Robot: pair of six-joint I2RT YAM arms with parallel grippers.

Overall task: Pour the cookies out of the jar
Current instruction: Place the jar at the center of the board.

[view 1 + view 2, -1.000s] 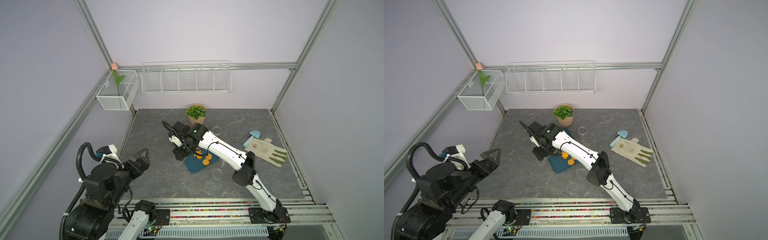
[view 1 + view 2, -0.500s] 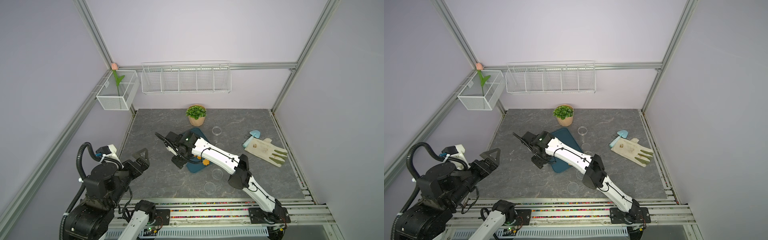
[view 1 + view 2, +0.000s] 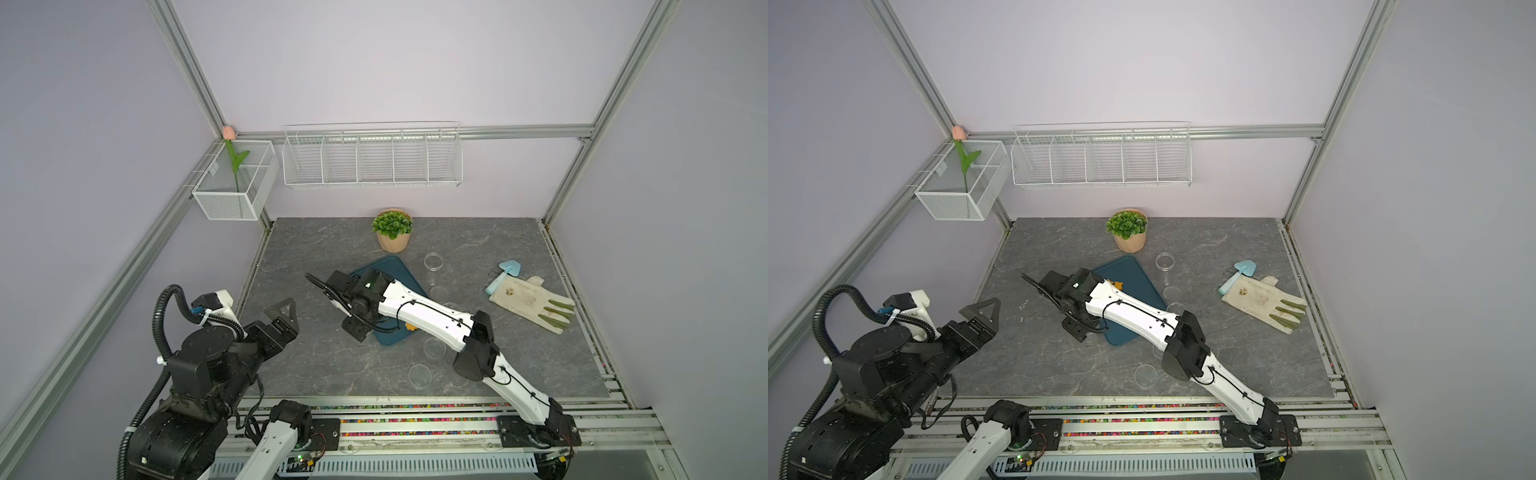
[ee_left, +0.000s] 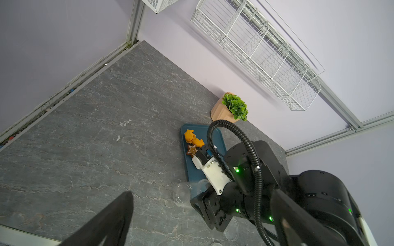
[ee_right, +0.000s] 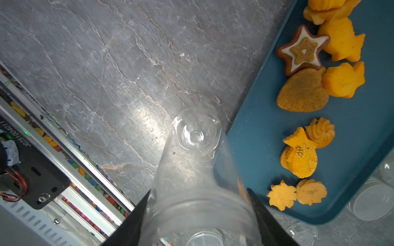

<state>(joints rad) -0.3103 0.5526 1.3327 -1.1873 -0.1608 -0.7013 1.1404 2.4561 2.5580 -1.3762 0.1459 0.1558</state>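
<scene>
Right fingers [image 5: 132,223]: clamped on either side of the clear jar [image 5: 195,149].
Cookies [image 5: 300,155]: lie on the blue tray [image 5: 266,119], just beside those fingers.
Left fingers [image 4: 110,213]: spread wide, holding nothing.

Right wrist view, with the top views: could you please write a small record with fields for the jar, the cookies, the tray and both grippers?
right gripper: fingers closed on the jar
jar: clear, looks empty, base over the table beside the tray
cookies: out of the jar, lying in small groups on the tray
tray: dark blue, flat on the grey table
left gripper: open, holding nothing, apart from the tray
</scene>
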